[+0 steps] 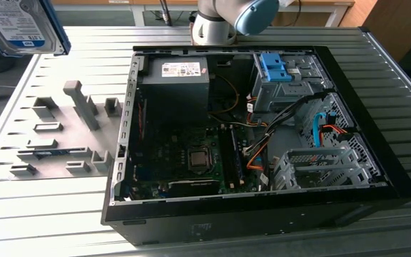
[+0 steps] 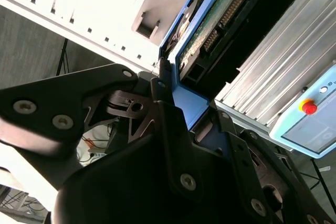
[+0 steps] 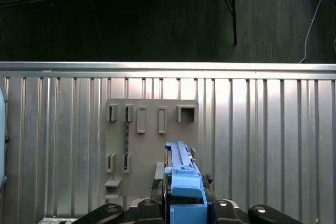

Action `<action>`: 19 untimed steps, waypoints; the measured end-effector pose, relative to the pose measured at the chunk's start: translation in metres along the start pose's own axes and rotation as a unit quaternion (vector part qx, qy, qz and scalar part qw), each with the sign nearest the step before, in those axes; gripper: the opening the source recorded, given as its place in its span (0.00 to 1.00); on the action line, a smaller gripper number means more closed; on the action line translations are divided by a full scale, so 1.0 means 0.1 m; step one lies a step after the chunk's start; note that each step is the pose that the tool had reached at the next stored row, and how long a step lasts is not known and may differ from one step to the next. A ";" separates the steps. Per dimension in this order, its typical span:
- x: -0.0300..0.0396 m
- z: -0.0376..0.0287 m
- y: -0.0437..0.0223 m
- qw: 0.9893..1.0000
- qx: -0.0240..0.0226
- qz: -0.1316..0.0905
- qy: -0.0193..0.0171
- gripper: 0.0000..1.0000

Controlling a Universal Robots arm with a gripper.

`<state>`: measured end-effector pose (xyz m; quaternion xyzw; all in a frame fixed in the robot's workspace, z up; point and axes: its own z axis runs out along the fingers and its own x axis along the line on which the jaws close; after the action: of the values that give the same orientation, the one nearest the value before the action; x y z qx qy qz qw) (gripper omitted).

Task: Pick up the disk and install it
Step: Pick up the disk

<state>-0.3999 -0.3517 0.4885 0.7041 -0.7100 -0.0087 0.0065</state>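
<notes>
Gripper (image 2: 191, 106) clamped on flat silver-grey disk (image 1: 20, 24) w/ blue plastic rails, aloft at exterior view's far left, over grey slotted holder plate (image 1: 55, 139). Disk's long axis runs straight out from jaws. Open black PC case (image 1: 398, 176) well apart, to right.

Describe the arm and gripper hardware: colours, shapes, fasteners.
The arm has a rounded silver-grey joint housing with a light blue cap. In the second wrist view, the gripper is matte black. It is built from flat linkage plates with triangular cut-outs, fastened by silver screws, and it narrows to slim black fingers.
</notes>
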 end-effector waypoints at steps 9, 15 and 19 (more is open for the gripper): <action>-0.001 -0.002 -0.066 1.000 0.000 0.000 0.000 0.37; -0.001 -0.002 -0.106 1.000 0.000 0.000 0.000 0.37; -0.001 -0.004 -0.142 1.000 0.000 0.000 0.000 0.37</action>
<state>-0.3857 -0.3517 0.4885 0.7041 -0.7100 -0.0087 0.0066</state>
